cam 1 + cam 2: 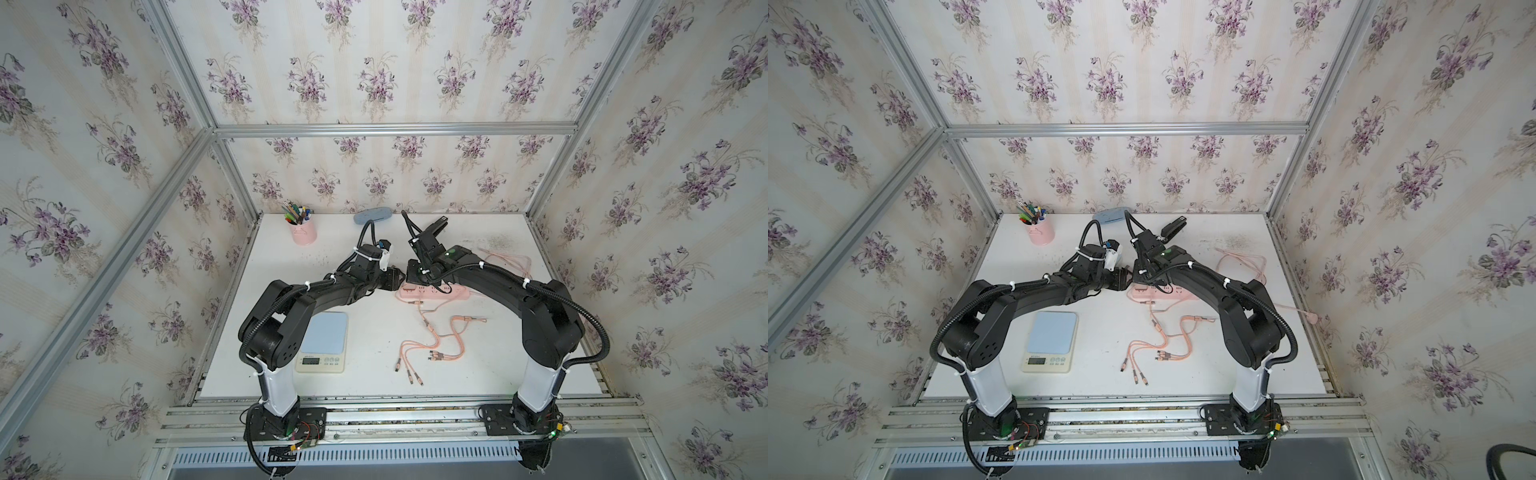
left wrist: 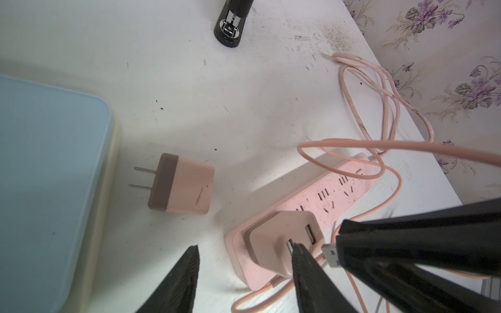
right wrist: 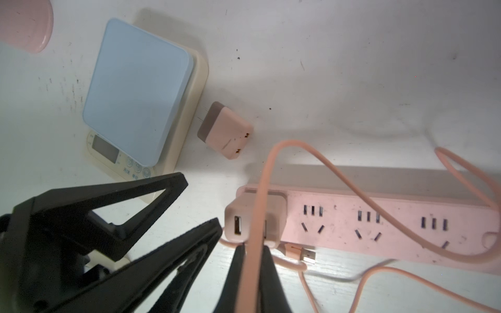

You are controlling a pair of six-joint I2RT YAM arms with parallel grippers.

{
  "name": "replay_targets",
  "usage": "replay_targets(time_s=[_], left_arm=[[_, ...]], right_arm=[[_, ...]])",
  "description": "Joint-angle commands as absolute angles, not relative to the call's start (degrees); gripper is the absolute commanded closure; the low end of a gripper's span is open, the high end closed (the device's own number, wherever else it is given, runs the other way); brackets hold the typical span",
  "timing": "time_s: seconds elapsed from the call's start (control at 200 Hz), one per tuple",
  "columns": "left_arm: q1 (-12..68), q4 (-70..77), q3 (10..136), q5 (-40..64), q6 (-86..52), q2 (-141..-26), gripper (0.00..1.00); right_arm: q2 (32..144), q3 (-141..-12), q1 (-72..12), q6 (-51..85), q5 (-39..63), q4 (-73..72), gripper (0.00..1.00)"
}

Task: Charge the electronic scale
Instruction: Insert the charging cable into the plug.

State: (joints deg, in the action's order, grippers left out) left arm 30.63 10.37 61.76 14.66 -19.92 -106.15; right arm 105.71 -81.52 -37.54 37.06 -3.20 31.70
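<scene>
Starting at the left: the scale point(image 1: 323, 336) sits flat on the bench point(image 1: 478, 365) near the front edge, partly under the left arm, with no lead in it. Charging proper has not begun. Just beside it lies a loose adapter point(image 2: 184, 187), prongs pointing at the scale and plugged into nothing.

Now the left hand point(image 2: 245, 247). It is roughly half open and holds nothing, one finger hanging in front of the plugged adapter point(image 2: 273, 244); I cannot tell whether they touch. That adapter is seated in the end socket of the power strip point(image 2: 311, 200), so that step looks done.

On the right, the right hand point(image 3: 252, 254) is pinched tight on the pink cable point(image 3: 260, 189), and its USB plug point(image 2: 329, 254) pokes out just short of the adapter's ports. By my reading, the plug has to go in and then the far end has to reach the scale.

Hard to make out:
- Both hands' tips are buried under the wrists in both top views.
- The scale's charging port is nowhere visible.
- I cannot trace which of the branched leads point(image 1: 432, 345) belongs to the held cable.
</scene>
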Motion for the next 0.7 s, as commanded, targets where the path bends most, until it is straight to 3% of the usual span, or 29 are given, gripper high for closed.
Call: replay_targets(time_s=[0.0,0.694], left_arm=[[30.6,10.5,61.6,15.7,-21.2,-106.4,0.44],[30.7,10.9,59.2,16.4,-21.8,-105.9,0.44]], right_arm=[[106.5,-81.4,-37.6,37.3,-4.7,31.3,1.00],[107.5,-82.4,-37.7,35.8,-7.3,31.7,1.00]])
